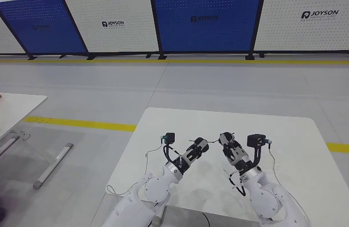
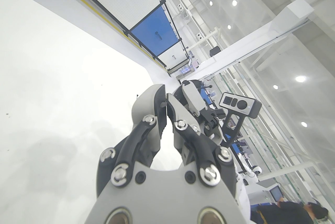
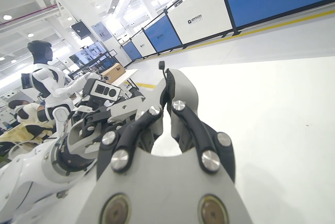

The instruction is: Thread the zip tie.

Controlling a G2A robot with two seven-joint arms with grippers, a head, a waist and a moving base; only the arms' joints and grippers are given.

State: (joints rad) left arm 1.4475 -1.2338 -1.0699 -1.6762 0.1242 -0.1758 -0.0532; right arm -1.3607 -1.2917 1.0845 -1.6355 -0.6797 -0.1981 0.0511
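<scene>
White surface (image 1: 287,147), blue-and-white fence panels (image 1: 208,25) behind. Over it the right gripper (image 3: 167,83) pinches the black zip tie (image 3: 162,65) in its fingers, head poking past the tips. The left gripper (image 2: 166,102) sits just beside it, fingers pressed together, can't tell on what.

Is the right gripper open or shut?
Shut. The fingers of the right gripper meet, pinching the black zip tie, whose head sticks out past the tips.

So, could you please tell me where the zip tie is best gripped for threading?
Probably grip the zip tie on its strap just under the head, coming from the tail side, as the right claw does; the small head then stands clear beyond the claw.
</scene>
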